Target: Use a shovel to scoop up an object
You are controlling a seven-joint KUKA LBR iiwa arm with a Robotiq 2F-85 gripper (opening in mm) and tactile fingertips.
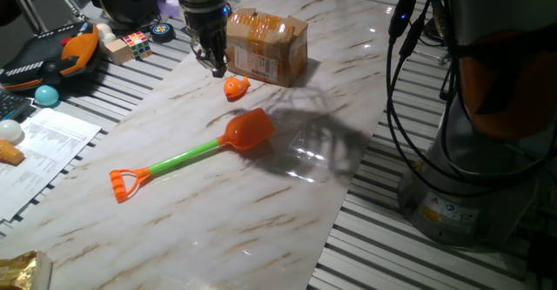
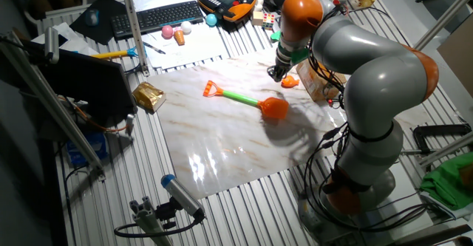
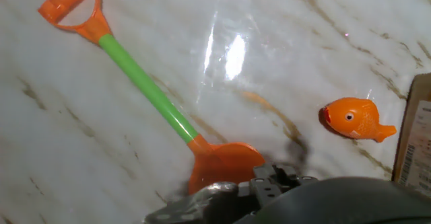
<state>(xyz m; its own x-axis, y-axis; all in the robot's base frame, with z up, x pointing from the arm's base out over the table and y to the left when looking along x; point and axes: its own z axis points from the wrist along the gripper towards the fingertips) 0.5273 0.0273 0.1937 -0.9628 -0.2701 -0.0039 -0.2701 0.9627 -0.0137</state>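
One gripper points down above the marble tabletop, holding nothing; its finger spacing cannot be determined. Just beside it lies the orange fish toy, near the cardboard box. The shovel, with orange blade, green shaft and orange loop handle, lies flat nearby.

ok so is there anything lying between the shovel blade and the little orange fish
No. In the hand view only bare marble table separates the shovel blade from the fish. The cardboard box sits beyond the fish, not between them.
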